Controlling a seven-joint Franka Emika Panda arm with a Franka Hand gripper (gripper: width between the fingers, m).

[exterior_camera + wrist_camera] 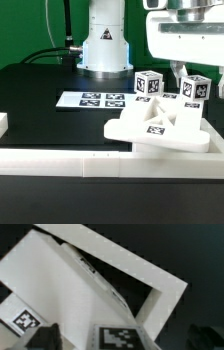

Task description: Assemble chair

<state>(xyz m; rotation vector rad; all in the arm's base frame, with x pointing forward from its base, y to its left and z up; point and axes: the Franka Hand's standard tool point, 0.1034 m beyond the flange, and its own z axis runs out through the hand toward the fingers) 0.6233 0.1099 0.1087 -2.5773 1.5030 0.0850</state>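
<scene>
Here, the black table (40, 85) carries the whole scene. Along its near edge lies a long plain white border rail (70, 162). The robot base (105, 45) stands at the far side, behind the marker board (92, 100), which lies flat near the middle. On the exterior view's right, against the rail, rests the partly built chair (160, 125): a flat white panel with tagged upright pieces rising from it, among them a tagged cube (148, 84) and a second tagged block (194, 88). The gripper (181, 69) hangs over these pieces; its fingers are spread. In the wrist view, a slanted white panel (60, 297) and a frame bar (165, 297) fill the picture, with tags (118, 336) showing.
</scene>
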